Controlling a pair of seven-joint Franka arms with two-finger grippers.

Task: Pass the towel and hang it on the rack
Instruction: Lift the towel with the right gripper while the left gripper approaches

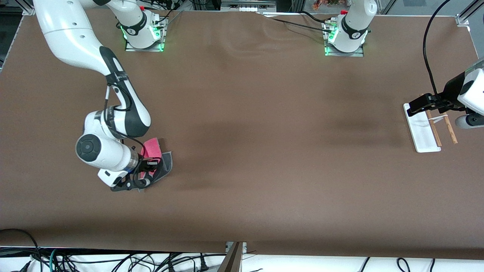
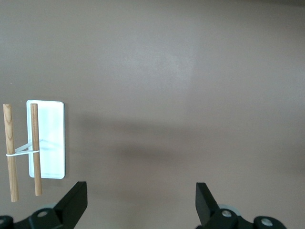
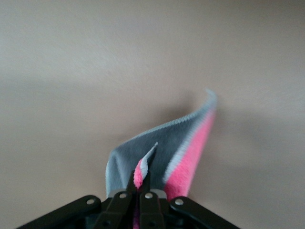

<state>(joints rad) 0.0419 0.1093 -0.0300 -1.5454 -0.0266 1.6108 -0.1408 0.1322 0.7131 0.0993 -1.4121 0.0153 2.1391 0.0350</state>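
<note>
The right arm reached down from its base, bent at the elbow, with its wrist tipped low toward the bench [image 1: 242, 158] at the right arm's end. Its right claw [image 1: 145, 172] was clamped on the towel [image 1: 153, 151], the fingers [image 3: 143, 188] pressed together on a pinched fold of pink cloth with grey edging. In the right wrist view the towel [image 3: 162, 152] rose from the grip as a draped sheet, grey side showing, pink along one turned edge, one corner pointing up. In the front view part of the towel appeared to lie on or just above the bench beside the claw; whether it touched could not be told. The left arm waited at the left arm's end of the bench, its left claw [image 1: 419, 105] hanging over the rack [image 1: 425, 130]. Its fingers [image 2: 71, 205] stood wide apart, holding nothing. The rack [image 2: 47, 138] sat well apart from the towel, its white base flat on the bench and its two wooden rods joined by a white crosspiece.
</note>
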